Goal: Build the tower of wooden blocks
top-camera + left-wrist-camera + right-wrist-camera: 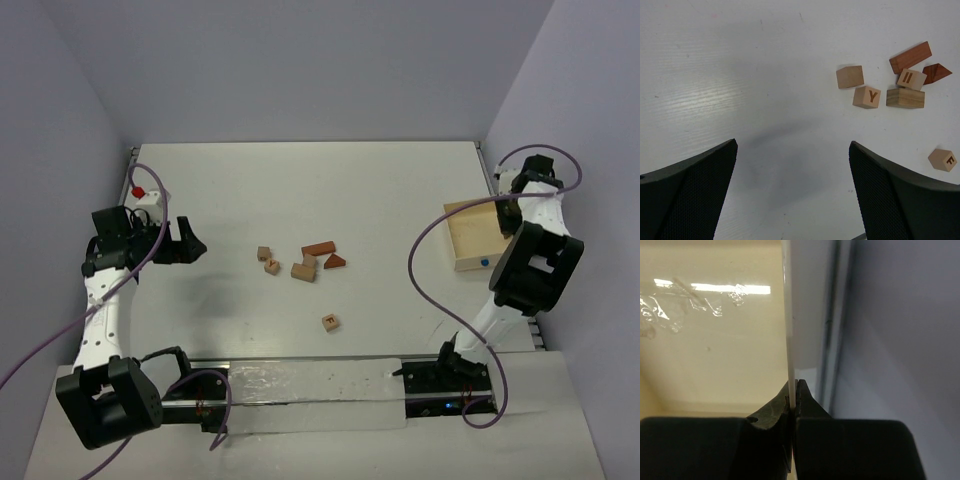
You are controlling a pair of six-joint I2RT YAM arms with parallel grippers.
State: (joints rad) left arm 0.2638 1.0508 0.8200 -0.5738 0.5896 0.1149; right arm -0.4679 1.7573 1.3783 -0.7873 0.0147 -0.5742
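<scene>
The wood blocks lie loose mid-table: a plain tan cube (850, 77), a cube marked Y (867, 96), a tan oblong (905, 98) with a marked cube (912, 79) against its far edge, a reddish-brown bar (910, 57) and a wedge (936, 73). One more lettered cube (331, 321) sits apart, nearer the arms. No wood block tower shows in any view. My left gripper (190, 243) hovers left of the blocks, open and empty (792, 145). My right gripper (794, 385) is shut on the thin wall of the open wood box (478, 235).
The box stands at the table's right edge, beside the grey side wall (900, 340). A white fixture with a red part (143, 192) sits at the far left. A clear plastic sheet (300, 395) covers the near edge between the arm bases.
</scene>
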